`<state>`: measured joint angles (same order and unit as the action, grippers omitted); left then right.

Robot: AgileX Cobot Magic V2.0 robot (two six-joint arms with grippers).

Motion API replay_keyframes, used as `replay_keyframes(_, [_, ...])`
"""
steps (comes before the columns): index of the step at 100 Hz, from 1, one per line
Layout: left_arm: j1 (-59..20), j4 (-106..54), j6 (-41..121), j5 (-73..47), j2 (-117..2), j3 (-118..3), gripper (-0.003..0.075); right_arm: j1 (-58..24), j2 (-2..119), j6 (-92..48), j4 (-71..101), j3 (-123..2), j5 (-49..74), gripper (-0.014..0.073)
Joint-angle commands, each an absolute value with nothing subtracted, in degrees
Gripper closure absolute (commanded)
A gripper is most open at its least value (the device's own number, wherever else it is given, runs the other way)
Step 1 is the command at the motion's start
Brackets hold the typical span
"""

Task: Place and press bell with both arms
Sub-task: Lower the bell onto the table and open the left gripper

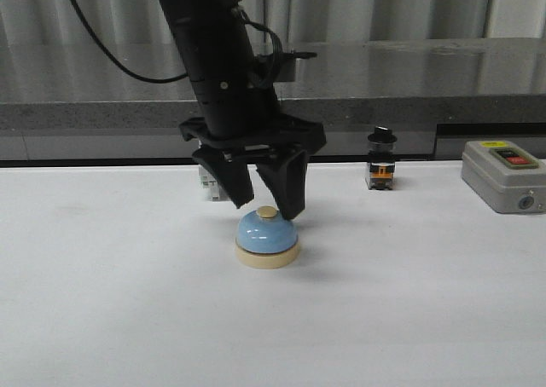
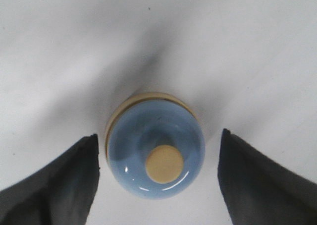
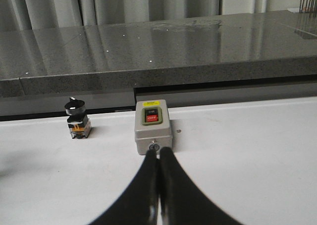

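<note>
right now the bell (image 1: 267, 238) sits upright on the white desk (image 1: 102, 319), its light-blue dome on a cream base and the cream knob (image 1: 268, 211) on top. directly above it hangs the left end effector (image 1: 266, 206), its two black fingers spread apart and pointing down on either side of the knob, their tips level with the top of the dome. in the left wrist view the bell (image 2: 154, 153) lies between the two fingers (image 2: 54, 185), with bare desk showing on both sides, so nothing is gripped. the right end effector (image 3: 158, 158) appears only in its own wrist view, its fingers pressed together with no gap and nothing between them, pointing toward a grey box (image 3: 153, 126) with a red and a black button. that grey box (image 1: 503, 176) stands at the far right of the desk in the front view, well apart from the bell. a small black-topped switch (image 1: 380, 159) stands near the back edge of the desk, between the box and the left arm (image 1: 217, 54). just behind the left fingers a small white object (image 1: 212, 185) is partly hidden, too covered to identify. a dark grey counter (image 1: 409, 72) runs along behind the desk.
</note>
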<state>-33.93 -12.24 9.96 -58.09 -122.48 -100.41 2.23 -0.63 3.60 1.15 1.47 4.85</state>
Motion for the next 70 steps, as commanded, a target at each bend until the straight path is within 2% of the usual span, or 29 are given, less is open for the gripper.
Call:
replay_keyframes(1, [-34.3,-13.6,9.4,-56.4,-116.7,-102.2,0.0328,2.5,-1.6,3.4,0.7,0.7,0.6,0.0654])
replay_keyframes(12, [-34.2,-13.5,9.3,-56.2,-115.3,-102.2,0.0429,2.5,-1.6,3.4,0.7,0.7,0.6,0.0654])
replay_keyframes(39, [-33.9,-13.5,6.4,-56.2,-112.0,-102.2,0.0733,2.5,-1.6,3.4,0.7,0.7,0.6,0.0654])
replay_keyframes(70, [-29.3,-13.3,3.7,-56.1,-107.1,-101.4,0.0741,2.5,-1.6,3.4,0.7,0.7,0.6,0.0654])
